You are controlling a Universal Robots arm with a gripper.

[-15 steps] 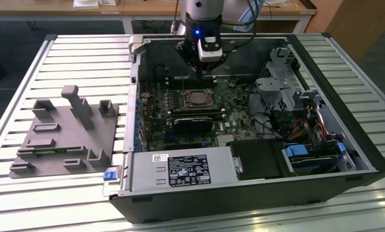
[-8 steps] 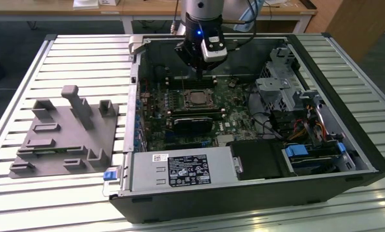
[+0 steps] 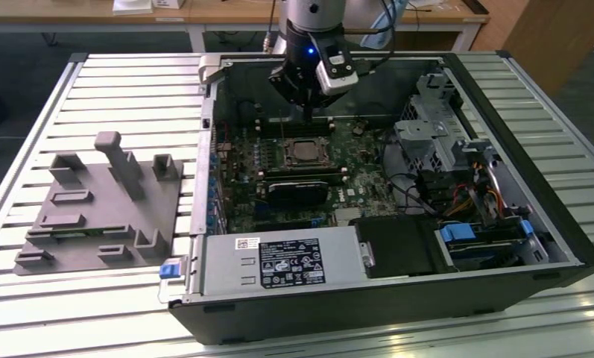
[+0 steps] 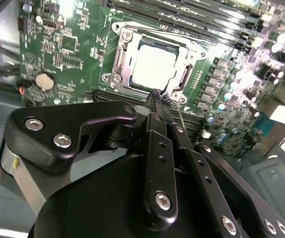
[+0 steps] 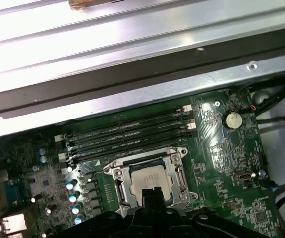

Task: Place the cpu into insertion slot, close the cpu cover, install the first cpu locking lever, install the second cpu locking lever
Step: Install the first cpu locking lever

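Gripper (image 4: 156, 93) pinched tight, holding nothing; tip hangs just by edge of cpu cover (image 4: 118, 69); cover lies flat (cpu (image 4: 154, 64) shows through its window)

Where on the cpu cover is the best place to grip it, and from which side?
The cpu cover lies flat, framing the cpu, so its bars give no pinch. Probably its outer edge near the shut tool, approached from above at a slant.

Exterior high overview; both wrist views close over insertion slot (image 4: 184, 79) (image 5: 180, 173)
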